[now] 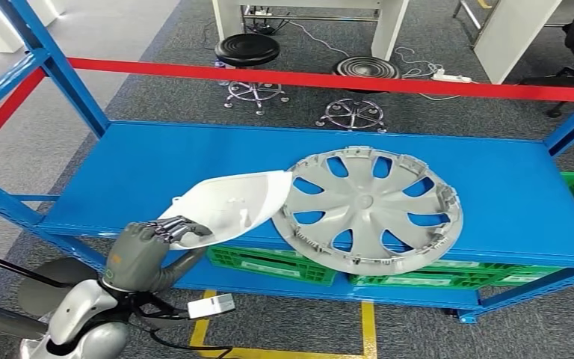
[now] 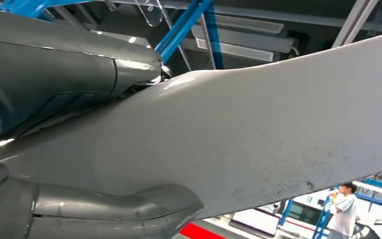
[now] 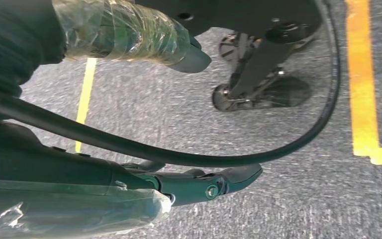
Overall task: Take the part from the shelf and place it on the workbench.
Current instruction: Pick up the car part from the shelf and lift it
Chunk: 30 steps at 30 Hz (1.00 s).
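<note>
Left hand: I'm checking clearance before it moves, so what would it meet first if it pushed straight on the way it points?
Probably the grey wheel cover: the left hand holds the white part aimed toward it, rims apparently touching.

The white part (image 2: 258,134) runs past the left wrist picture's edge, away from the left robot hand (image 1: 146,250). Green crates (image 1: 284,265) beyond that hand sit half hidden under the shelf (image 1: 194,161).

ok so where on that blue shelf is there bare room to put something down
The blue shelf is bare along its back and whole left part, from the left upright to the white part held by the left hand. A smaller bare strip lies right of the hubcap. The front middle is crowded.
</note>
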Tool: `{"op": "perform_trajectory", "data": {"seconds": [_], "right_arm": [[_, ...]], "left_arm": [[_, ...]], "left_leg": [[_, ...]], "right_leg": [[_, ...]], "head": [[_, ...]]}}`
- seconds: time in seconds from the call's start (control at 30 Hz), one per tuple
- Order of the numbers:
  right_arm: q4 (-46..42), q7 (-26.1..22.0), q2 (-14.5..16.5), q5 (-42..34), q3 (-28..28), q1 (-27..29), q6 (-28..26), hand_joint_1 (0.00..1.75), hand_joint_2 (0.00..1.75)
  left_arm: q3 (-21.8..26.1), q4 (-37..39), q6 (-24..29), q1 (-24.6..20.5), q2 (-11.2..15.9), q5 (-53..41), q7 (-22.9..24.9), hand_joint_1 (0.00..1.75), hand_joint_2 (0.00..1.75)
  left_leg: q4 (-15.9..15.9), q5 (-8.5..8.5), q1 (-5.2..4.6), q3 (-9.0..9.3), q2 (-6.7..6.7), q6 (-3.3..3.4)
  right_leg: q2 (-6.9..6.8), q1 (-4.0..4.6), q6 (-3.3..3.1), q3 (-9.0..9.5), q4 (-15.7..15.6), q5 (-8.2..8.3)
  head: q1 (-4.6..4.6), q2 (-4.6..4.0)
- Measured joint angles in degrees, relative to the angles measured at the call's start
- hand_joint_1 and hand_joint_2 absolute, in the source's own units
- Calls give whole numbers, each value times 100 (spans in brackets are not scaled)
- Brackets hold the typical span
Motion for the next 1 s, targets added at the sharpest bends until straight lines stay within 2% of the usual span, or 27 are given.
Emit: {"op": "perform_trajectory", "data": {"seconds": [0.07,0.1,0.13,0.2,0.23,0.27,0.3,0.37,0.4,0.43,0.47,0.53,0.57,0.6,0.67,0.7,0.73,0.77,0.8,0.83,0.9,0.93,0.97,1.0], "right_arm": [[0,-90,-4,-27,-46,8,77,0,175],[0,-132,-7,-36,-67,11,115,0,175],[0,-166,-11,-46,-88,15,145,0,175],[0,-218,-15,-64,-128,30,205,0,175],[0,-240,-15,-73,-144,43,230,0,175],[0,-262,-16,-82,-157,58,256,0,175],[0,-288,-17,-95,-170,69,281,0,175],[0,-346,-21,-124,-201,69,318,0,175],[0,-370,-22,-133,-220,63,331,0,175],[0,-389,-22,-138,-235,58,338,0,175],[0,-399,-22,-139,-245,55,341,0,175],[1,-421,-20,-138,-255,61,336,0,175],[1,-439,-19,-134,-259,61,328,0,175],[2,-459,-17,-129,-264,62,315,0,175],[2,-484,-15,-109,-280,58,285,0,175],[1,-482,-15,-93,-288,60,274,0,175],[1,-475,-15,-76,-295,62,268,0,175],[2,-467,-15,-58,-299,62,264,0,175],[2,-458,-15,-43,-301,61,259,0,175],[2,-452,-15,-32,-302,60,252,0,175],[3,-447,-7,-16,-303,59,241,0,175],[3,-446,1,-8,-304,58,233,0,175],[3,-445,8,1,-305,55,228,0,175],[3,-445,15,9,-305,53,222,0,175]], "left_arm": [[-33,-100,74,83,-8,30,-34,175,175],[-48,-147,112,121,-14,51,-53,175,175],[-60,-186,142,163,-23,72,-69,175,175],[-72,-234,190,261,-34,110,-103,175,175],[-74,-244,208,315,-37,129,-119,175,175],[-75,-254,230,368,-38,149,-139,175,175],[-75,-267,254,414,-38,165,-159,175,175],[-74,-313,301,494,-40,194,-206,175,175],[-72,-345,319,524,-40,202,-220,175,175],[-72,-376,333,547,-40,208,-230,175,175],[-70,-405,342,565,-40,215,-233,175,175],[-70,-448,351,599,-39,225,-246,175,175],[-69,-467,355,620,-39,228,-257,175,175],[-68,-483,359,641,-39,231,-274,175,175],[-64,-511,366,680,-38,240,-308,175,175],[-62,-519,369,698,-38,251,-320,175,175],[-59,-523,373,719,-37,267,-326,175,175],[-55,-524,375,740,-36,286,-329,175,175],[-51,-526,376,758,-34,310,-333,175,175],[-45,-530,378,772,-33,340,-339,175,175],[-23,-551,383,787,-32,422,-357,175,175],[-3,-564,391,796,-32,474,-367,175,175],[21,-576,402,808,-32,525,-376,175,175],[46,-584,411,824,-30,566,-383,175,175]], "left_leg": [[-78,66,24,19,13,66],[-123,99,39,24,22,96],[-159,125,55,23,31,118],[-167,144,48,-4,39,133],[-166,152,46,-18,41,127],[-164,163,46,-30,42,116],[-162,175,49,-39,41,100],[-148,196,59,-52,38,52],[-135,208,55,-65,33,18],[-120,224,48,-78,27,-20],[-106,245,40,-93,20,-63],[-91,285,45,-117,8,-135],[-62,244,55,-140,5,-167],[38,118,64,-187,5,-196],[573,-374,77,-368,8,-247],[958,-633,80,-475,8,-264],[1287,-806,82,-542,9,-270],[1464,-865,81,-534,9,-264],[1427,-812,78,-428,9,-245],[1168,-680,70,-217,9,-209],[339,-439,33,335,10,-94],[11,-377,11,532,12,-56],[-181,-361,-11,632,12,-28],[-244,-359,-27,644,13,-20]], "right_leg": [[0,-7,36,-20,33,-49],[2,-2,39,-83,166,-168],[3,1,40,-198,428,-353],[5,6,48,-514,1184,-756],[4,5,58,-629,1480,-856],[4,3,64,-656,1582,-839],[3,0,68,-573,1459,-716],[3,-14,74,-148,695,-367],[15,-11,62,59,341,-249],[29,-9,43,191,105,-195],[43,0,14,228,19,-198],[48,10,-77,159,31,-169],[39,10,-133,116,33,-147],[27,7,-191,82,29,-114],[2,14,-274,4,30,-29],[-7,26,-295,-44,35,15],[-16,42,-304,-102,43,60],[-22,58,-308,-160,50,99],[-25,76,-310,-212,57,134],[-26,94,-309,-255,61,168],[-23,123,-296,-314,64,233],[-23,127,-274,-335,62,270],[-23,121,-243,-350,59,308],[-25,115,-204,-362,52,347]], "head": [[3,0],[14,0],[28,0],[50,0],[53,0],[54,0],[56,0],[60,0],[60,0],[59,0],[55,1],[55,1],[49,1],[43,0],[24,0],[21,0],[22,0],[22,0],[22,0],[22,0],[25,0],[25,0],[25,0],[25,0]]}}
